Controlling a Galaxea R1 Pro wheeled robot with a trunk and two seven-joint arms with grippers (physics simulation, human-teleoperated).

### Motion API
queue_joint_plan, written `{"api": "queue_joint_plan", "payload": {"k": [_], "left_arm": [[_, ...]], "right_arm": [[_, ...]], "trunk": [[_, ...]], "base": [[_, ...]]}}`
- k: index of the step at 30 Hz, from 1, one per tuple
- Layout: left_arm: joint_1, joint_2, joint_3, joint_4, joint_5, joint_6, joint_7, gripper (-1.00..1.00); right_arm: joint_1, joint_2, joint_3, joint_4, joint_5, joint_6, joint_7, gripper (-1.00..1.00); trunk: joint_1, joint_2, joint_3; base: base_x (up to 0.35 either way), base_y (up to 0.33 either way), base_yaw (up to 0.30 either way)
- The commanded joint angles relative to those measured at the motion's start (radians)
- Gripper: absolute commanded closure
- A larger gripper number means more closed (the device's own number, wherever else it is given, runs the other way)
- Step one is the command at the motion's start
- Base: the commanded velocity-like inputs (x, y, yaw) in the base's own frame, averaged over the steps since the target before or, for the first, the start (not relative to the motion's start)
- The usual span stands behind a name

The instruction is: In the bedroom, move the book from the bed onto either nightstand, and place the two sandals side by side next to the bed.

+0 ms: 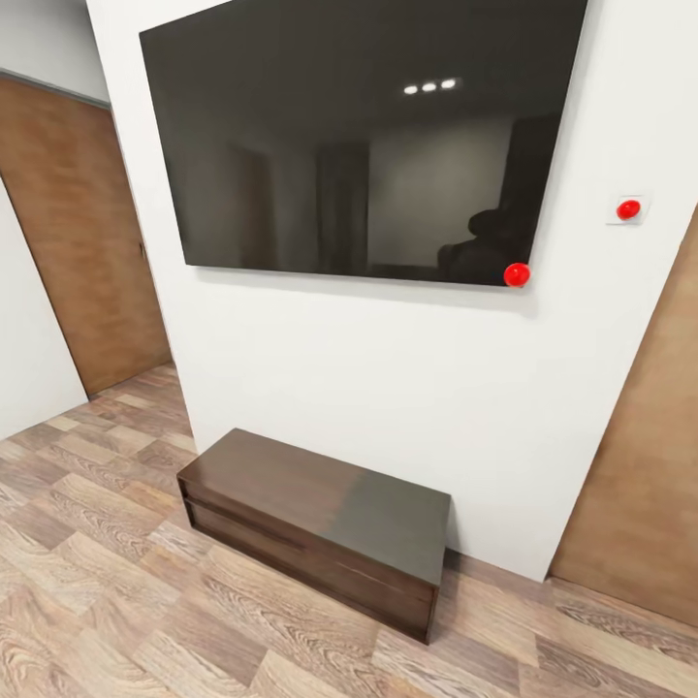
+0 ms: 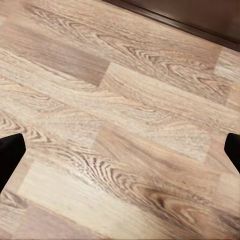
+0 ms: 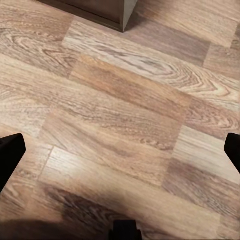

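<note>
The book, the bed, the nightstand and the sandals are out of view. In the left wrist view my left gripper hangs open over bare wood-plank floor, its dark fingertips far apart at the frame's edges with nothing between them. My right gripper is open in the same way above the floor, its fingertips wide apart and empty.
Ahead, a long low dark brown bench stands against a white wall under a large black TV. Brown doors stand at the left and right. The bench's base edge and corner lie near both grippers.
</note>
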Motion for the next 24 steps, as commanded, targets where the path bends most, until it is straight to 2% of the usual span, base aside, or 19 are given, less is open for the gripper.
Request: {"api": "queue_joint_plan", "payload": {"k": [1,16,24], "left_arm": [[0.000,-0.001,0.002,0.000,0.001,-0.003,0.000,-1.00],[0.000,-0.001,0.002,0.001,0.001,-0.003,0.000,-1.00],[0.000,-0.001,0.002,0.001,0.001,-0.003,0.000,-1.00]], "right_arm": [[0.000,0.000,-0.001,-0.001,-0.001,-0.002,0.001,-1.00],[0.000,0.000,0.002,-0.001,-0.001,-0.002,0.001,-1.00],[0.000,0.000,0.002,-0.001,-0.001,-0.002,0.001,-1.00]], "trunk": [[0.000,0.000,-0.001],[0.000,0.000,-0.001],[0.000,0.000,-0.011]], "base": [[0.040,0.000,0.000],[0.005,0.000,0.000],[0.000,0.000,0.000]]}}
